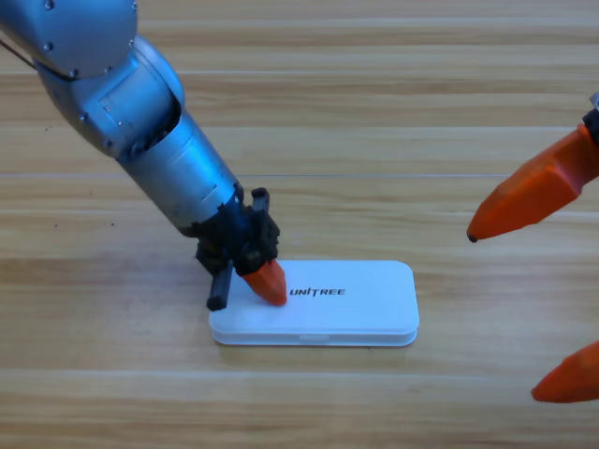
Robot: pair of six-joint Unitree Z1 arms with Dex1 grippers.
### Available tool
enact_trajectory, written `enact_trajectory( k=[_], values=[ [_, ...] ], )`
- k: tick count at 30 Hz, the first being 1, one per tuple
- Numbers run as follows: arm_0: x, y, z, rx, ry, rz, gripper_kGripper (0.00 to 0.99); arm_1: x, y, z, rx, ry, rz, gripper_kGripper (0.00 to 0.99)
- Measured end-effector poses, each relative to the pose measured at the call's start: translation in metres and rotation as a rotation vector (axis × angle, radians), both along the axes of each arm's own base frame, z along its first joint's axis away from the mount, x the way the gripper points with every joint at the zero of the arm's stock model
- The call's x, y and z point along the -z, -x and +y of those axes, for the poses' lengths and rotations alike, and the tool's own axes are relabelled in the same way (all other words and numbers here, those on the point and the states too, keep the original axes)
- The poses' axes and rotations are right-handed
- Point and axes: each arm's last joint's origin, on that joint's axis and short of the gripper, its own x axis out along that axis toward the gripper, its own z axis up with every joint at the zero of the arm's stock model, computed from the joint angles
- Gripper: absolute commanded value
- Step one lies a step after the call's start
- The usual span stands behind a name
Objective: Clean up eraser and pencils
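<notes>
From the high view, the left gripper [266, 282] pointed down at the left end of the closed white rounded plastic case [346, 304] printed with UNITREE, its orange tip touching the lid just left of the lettering. That gripper was closed, and only one orange tip showed. The case lay flat on the pale wooden table [374, 112], stretching away to the right of that tip. The grey left arm [140, 122] came in from the upper left corner. The right gripper [547, 290] waited at the right edge, well apart from the case, its two orange jaws spread wide with nothing between them. The eraser and the pencils were not visible anywhere outside the shut case.
</notes>
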Motion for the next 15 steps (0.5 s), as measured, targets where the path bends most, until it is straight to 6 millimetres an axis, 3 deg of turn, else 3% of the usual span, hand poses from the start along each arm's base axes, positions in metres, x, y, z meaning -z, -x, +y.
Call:
enact_trajectory(
  k=[6, 10, 11, 12, 13, 15],
  values=[
    [-0.004, 0.003, 0.003, -0.002, -0.024, 0.016, 0.0, 0.0, 0.0, 0.0, 0.0, 0.0, 0.0, 0.919],
    [-0.023, 0.003, 0.004, -0.007, -0.059, 0.029, 0.0, 0.0, 0.0, 0.0, 0.0, 0.0, 0.0, 0.919],
    [-0.033, 0.002, 0.003, -0.01, -0.06, 0.016, 0.253, 0.0, 0.0, 0.0, 0.0, 0.0, 0.0, 0.919],
    [-0.044, 0.001, 0.003, -0.012, -0.061, 0.005, 0.566, 0.0, 0.0, 0.0, 0.0, 0.0, 0.0, 0.919],
    [-0.056, 0.001, 0.004, -0.016, -0.062, -0.004, 0.727, 0.0, 0.0, 0.0, 0.0, 0.0, 0.0, 0.919],
    [-0.084, 0.003, 0.006, -0.032, -0.058, -0.021, 0.813, 0.0, 0.0, 0.0, 0.0, 0.0, 0.0, 0.919]
  ],
)
